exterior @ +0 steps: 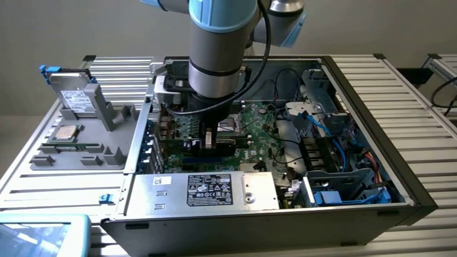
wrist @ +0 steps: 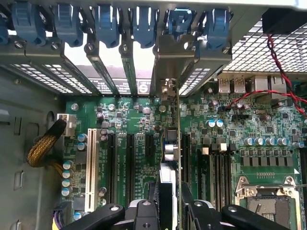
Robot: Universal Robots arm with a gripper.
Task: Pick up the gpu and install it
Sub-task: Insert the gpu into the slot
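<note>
The installing step is in hand: the gripper [wrist: 168, 207] is down inside the open computer case [exterior: 250, 227], and its two fingers pinch the gpu [wrist: 171, 143] from either side near the card's upper edge. The gpu stands upright on its long edge over the motherboard [wrist: 134, 143]. It runs in line with the row of black expansion slots [wrist: 129, 158], and its silver end bracket [wrist: 173, 57] is up against the rear wall of the case, between the blue retaining clips [wrist: 105, 21]. Whether its bottom edge has entered a slot cannot be told, since the card hides that line. Seating it seems to call for the connector edge to sit squarely over one slot, the bracket to fit its rear opening, and the push to go straight down without tilt. The neighbouring slots and small capacitors lie just beside the card. Seen edge-on, the gpu is a very thin board showing a green edge, a dark face and a few silver parts near the gripper. The bracket is a flat strip of bright metal that widens at the top. In the exterior view the arm reaches into the far left part of the case, behind the power supply [exterior: 207, 190], and the case rests on a slatted metal desk [exterior: 400, 85].
</note>
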